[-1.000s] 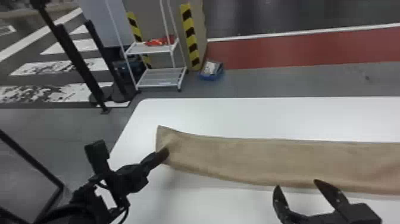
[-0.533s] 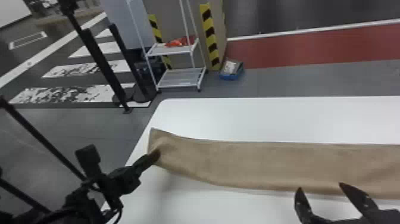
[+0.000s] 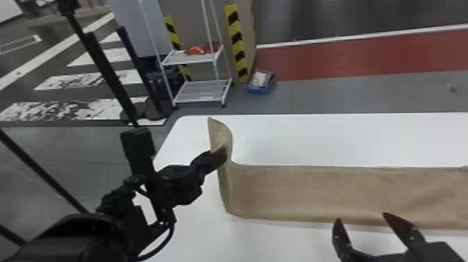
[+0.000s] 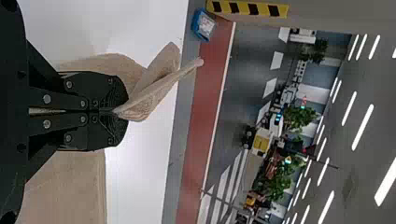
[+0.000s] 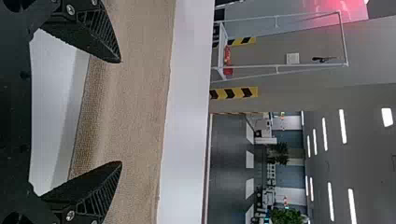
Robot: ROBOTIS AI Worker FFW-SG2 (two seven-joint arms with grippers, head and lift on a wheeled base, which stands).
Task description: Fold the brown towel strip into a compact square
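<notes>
In the head view my left gripper (image 3: pixel 223 156) is shut on the left end of the brown towel strip (image 3: pixel 313 191), holding that end up off the table. The rest of the strip lies flat toward the right. From the left wrist view, the left gripper (image 4: pixel 122 112) pinches a bunched fold of the towel (image 4: pixel 152 88). My right gripper (image 3: pixel 362 216) stands open by the strip's near edge, in the head view. Across the right wrist view, the towel (image 5: pixel 135 107) runs beyond the spread fingers of the right gripper (image 5: pixel 121 112).
The white table (image 3: pixel 313 139) has its rounded far-left corner near the lifted end. Behind it on the floor stand a white wire shelf (image 3: pixel 203 91) and a blue box (image 3: pixel 261 83). Black posts (image 3: pixel 108 76) rise at the left.
My left gripper has raised the towel's left end and carried it to the right, so the strip now bends upward there. The head view has shifted somewhat, and the right gripper remains open.
</notes>
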